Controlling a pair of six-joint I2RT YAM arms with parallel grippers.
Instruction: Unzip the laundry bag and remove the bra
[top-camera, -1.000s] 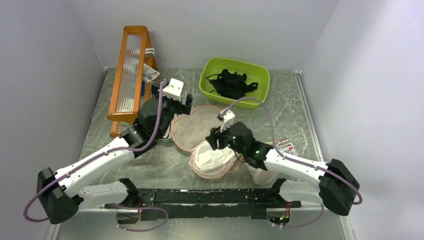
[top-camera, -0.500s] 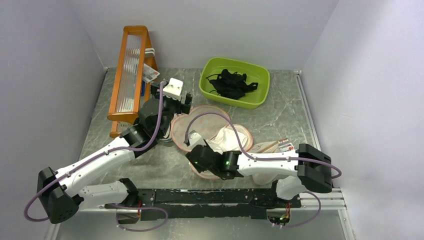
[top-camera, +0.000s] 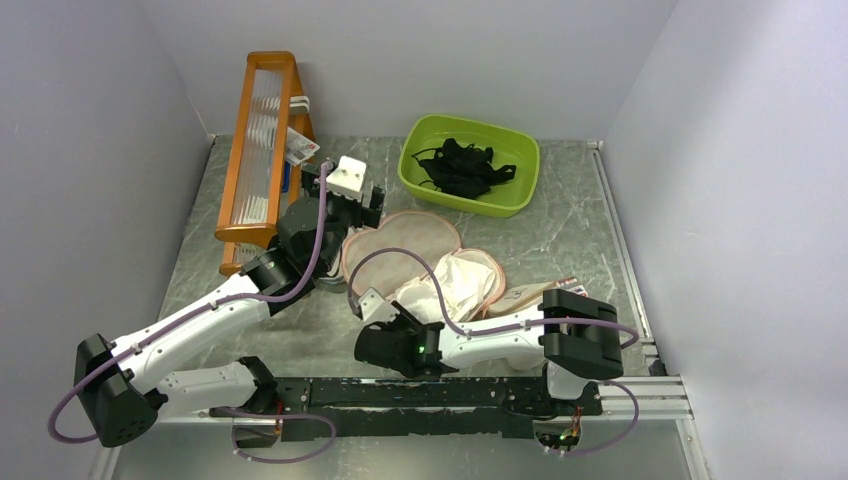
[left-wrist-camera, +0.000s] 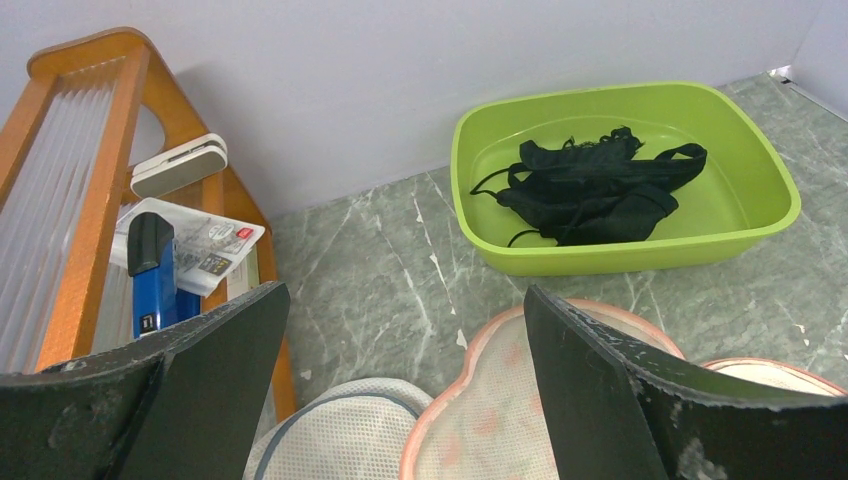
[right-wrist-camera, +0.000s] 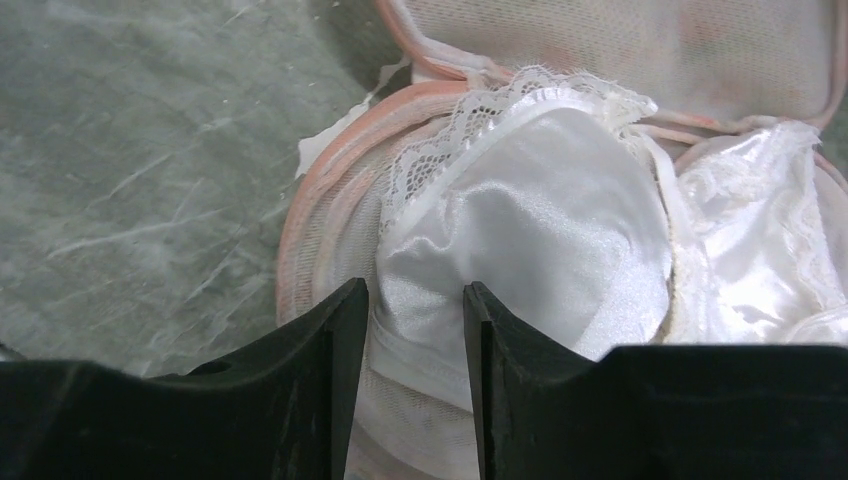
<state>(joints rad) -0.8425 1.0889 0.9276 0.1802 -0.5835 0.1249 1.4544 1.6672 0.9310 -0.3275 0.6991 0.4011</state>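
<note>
- My right gripper (right-wrist-camera: 410, 290), near centre: the fingers are close together with a narrow gap. A fold of the bra (right-wrist-camera: 540, 230) sits in that gap. I cannot tell whether they bite it.
- The bra lies in the near lobe of the opened laundry bag (right-wrist-camera: 300, 220), bulging over the pink rim. I judge it light, limp and slick, being satin, with fragile lace trim. The best hold is the thick seamed cup edge. I would avoid the lace and the thin straps, which could snag on the edging.
- My left gripper (left-wrist-camera: 405, 295), farther and to the left: the fingers are wide apart, holding nothing, above the bag's far lobe.
- Writing: a card (left-wrist-camera: 205, 245) in the orange rack (left-wrist-camera: 100, 180), far left, has print and a red mark, too small to read. No brand is legible anywhere.
</note>
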